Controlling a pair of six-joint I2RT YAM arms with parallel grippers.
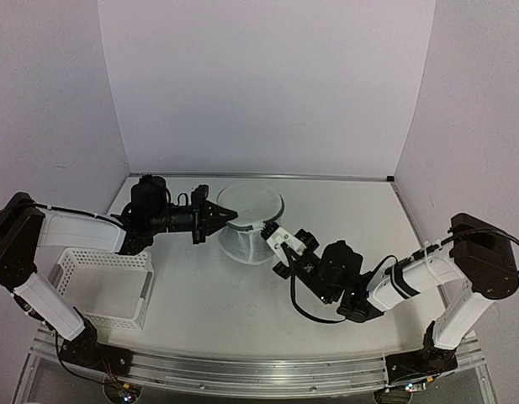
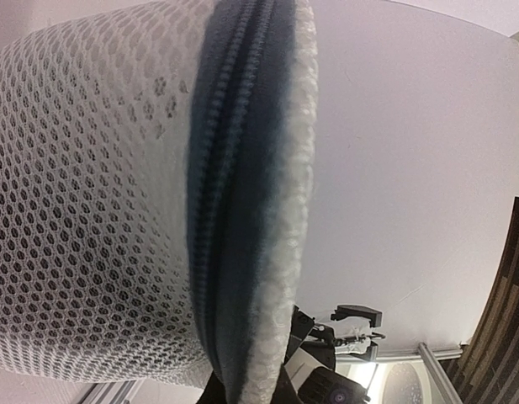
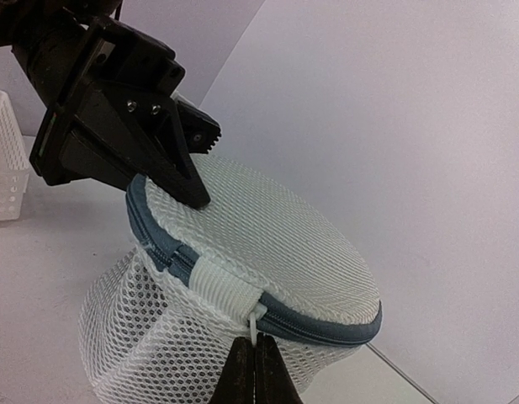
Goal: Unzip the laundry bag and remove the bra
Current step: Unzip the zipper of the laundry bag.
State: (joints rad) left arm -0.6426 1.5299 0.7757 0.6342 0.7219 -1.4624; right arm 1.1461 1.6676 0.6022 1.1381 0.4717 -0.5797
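The laundry bag [image 1: 249, 227] stands upright mid-table, a white mesh drum with a grey-blue zipper band [image 3: 326, 324] round its lid; the zipper looks closed. My left gripper [image 1: 227, 215] is shut on the lid's rim at the bag's left side, and the rim runs between its fingers in the left wrist view [image 2: 242, 387]. My right gripper [image 3: 255, 370] is shut on the small white zipper pull [image 3: 257, 322], beside a white fabric tab on the bag's near side. The bra is hidden.
A white plastic lattice basket [image 1: 103, 286] sits at the front left, near the left arm. White walls close the table at the back and both sides. A metal rail [image 1: 242, 370] runs along the near edge.
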